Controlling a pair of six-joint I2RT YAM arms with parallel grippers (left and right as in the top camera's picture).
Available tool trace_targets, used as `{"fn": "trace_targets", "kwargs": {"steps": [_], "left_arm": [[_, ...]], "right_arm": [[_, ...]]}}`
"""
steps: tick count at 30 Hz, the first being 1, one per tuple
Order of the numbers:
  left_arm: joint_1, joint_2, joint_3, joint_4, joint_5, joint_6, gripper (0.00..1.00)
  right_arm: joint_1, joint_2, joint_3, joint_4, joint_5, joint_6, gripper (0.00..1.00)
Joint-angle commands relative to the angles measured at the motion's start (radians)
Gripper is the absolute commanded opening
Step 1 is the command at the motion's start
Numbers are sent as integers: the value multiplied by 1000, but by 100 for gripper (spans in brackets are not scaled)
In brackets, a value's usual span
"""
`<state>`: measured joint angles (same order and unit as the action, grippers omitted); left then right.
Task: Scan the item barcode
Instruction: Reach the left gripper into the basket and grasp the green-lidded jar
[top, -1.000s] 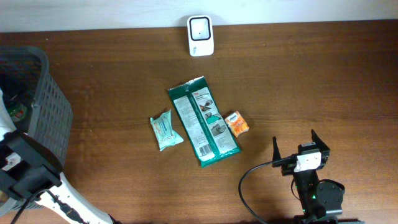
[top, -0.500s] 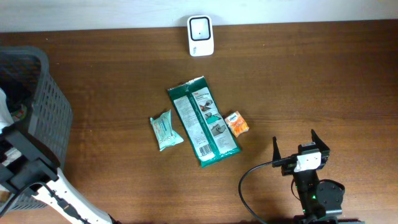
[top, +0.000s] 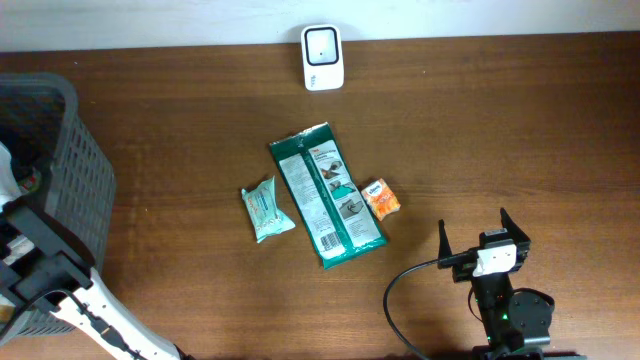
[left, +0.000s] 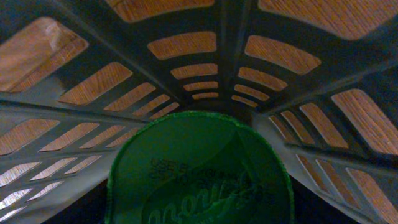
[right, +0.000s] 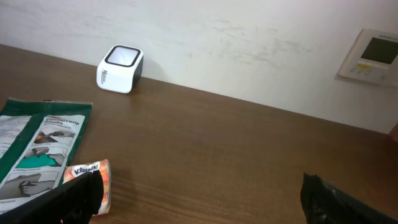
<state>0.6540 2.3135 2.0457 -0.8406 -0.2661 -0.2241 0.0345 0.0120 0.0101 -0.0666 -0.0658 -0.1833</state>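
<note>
Green pack (left: 199, 168) lies inside the basket (top: 70, 160), directly beneath the left gripper; fingers hidden, cannot tell their spread

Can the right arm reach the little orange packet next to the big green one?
Probably yes. The right gripper stands open near the orange packet, with only bare table between them and nothing blocking the way.

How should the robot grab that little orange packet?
Probably from straight above, pinching the orange packet across its narrow middle. It lies flat on the table, so no side sticks up, and the green packet sits close beside it.
</note>
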Motion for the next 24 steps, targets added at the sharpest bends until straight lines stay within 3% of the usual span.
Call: {"fn": "trace_targets", "kwargs": {"steps": [1, 6, 15, 20, 24], "left_arm": [[1, 23, 13, -12, 13, 17, 57], [0, -61, 22, -52, 75, 17, 54], [-43, -399, 22, -66, 175, 16, 58], [-142, -602, 22, -33, 173, 16, 59], [-317, -738, 22, -24, 173, 16, 59]], "right_arm": [[5, -6, -5, -6, -9, 0, 98], [5, -6, -5, -6, -9, 0, 98], [5, -6, -5, -5, -9, 0, 98], [5, -6, -5, -6, -9, 0, 98], [5, -6, -5, -6, -9, 0, 99]]}}
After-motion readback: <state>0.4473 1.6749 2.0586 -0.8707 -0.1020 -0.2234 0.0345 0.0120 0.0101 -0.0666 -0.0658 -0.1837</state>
